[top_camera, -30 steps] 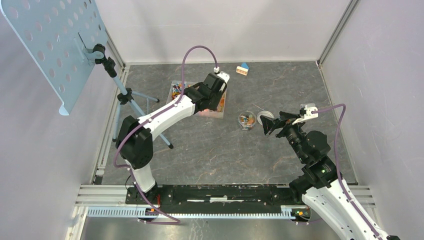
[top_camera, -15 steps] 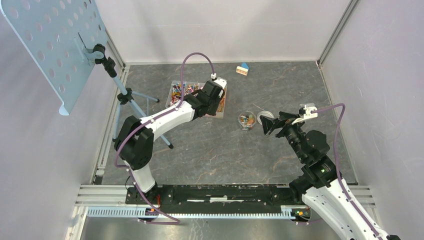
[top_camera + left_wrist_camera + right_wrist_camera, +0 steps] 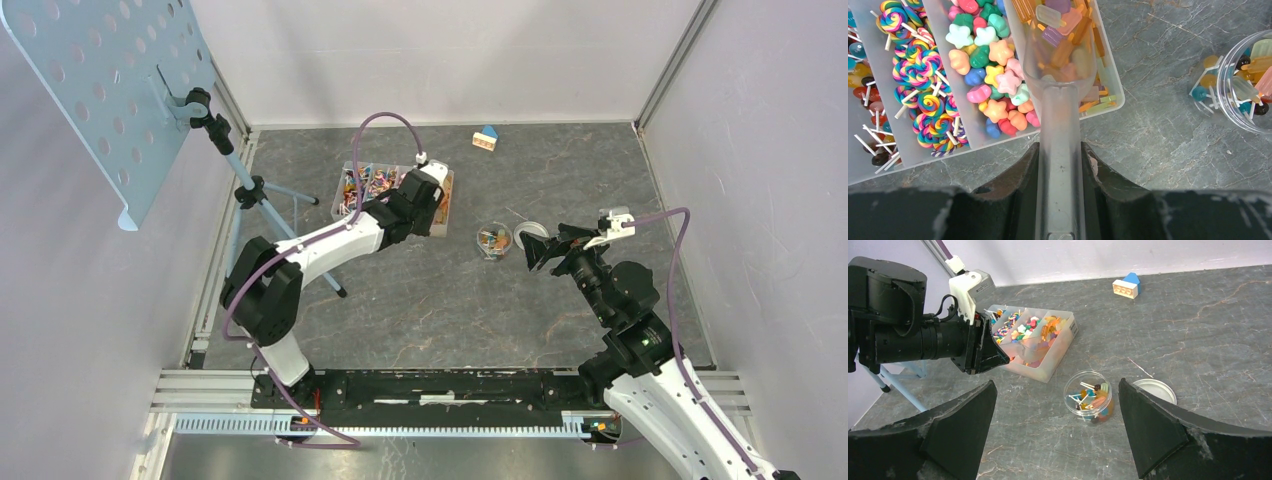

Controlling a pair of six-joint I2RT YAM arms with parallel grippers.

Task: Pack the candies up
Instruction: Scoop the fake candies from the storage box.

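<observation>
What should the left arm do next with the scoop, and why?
Probably lower the scoop and fill it for the open jar. The left gripper is clamped on its handle, its bowl looks still empty over the popsicle candies, and the jar is only part filled.

One tray [image 3: 1057,359], one jar [image 3: 1068,395], one lid [image 3: 1154,390], one scoop [image 3: 1058,125], one toy house [image 3: 1126,285], many candies [image 3: 998,80]

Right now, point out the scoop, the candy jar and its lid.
scoop [image 3: 1058,130], left wrist view, on its handle.
candy jar [image 3: 1067,396], right wrist view, on its left rim.
lid [image 3: 1154,390], right wrist view, on its flat middle.
</observation>
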